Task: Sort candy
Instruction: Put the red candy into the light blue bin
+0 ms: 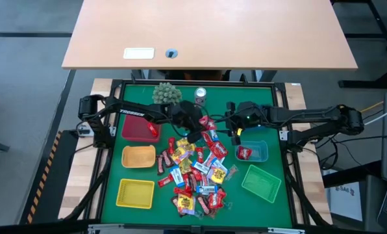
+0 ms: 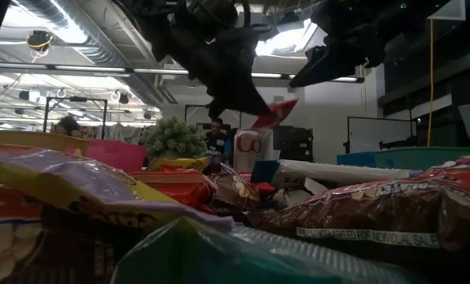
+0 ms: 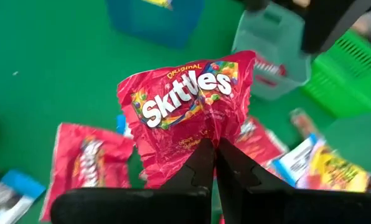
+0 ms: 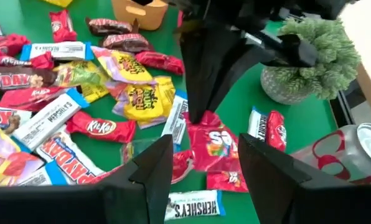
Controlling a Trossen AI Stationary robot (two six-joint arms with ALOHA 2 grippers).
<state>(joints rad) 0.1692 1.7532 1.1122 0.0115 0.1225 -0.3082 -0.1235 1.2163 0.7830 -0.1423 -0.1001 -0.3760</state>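
A red Skittles packet (image 3: 188,112) is pinched in the closed left gripper (image 3: 214,163), lifted above the candy pile (image 1: 197,175) at the green mat's (image 1: 271,208) centre. The right gripper (image 4: 204,171) is held open, empty, just beside it.

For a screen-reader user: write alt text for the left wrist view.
The left gripper, shut, pinches a red Skittles packet above the green table. More wrapped candy lies below, with a blue basket and a green basket beyond.
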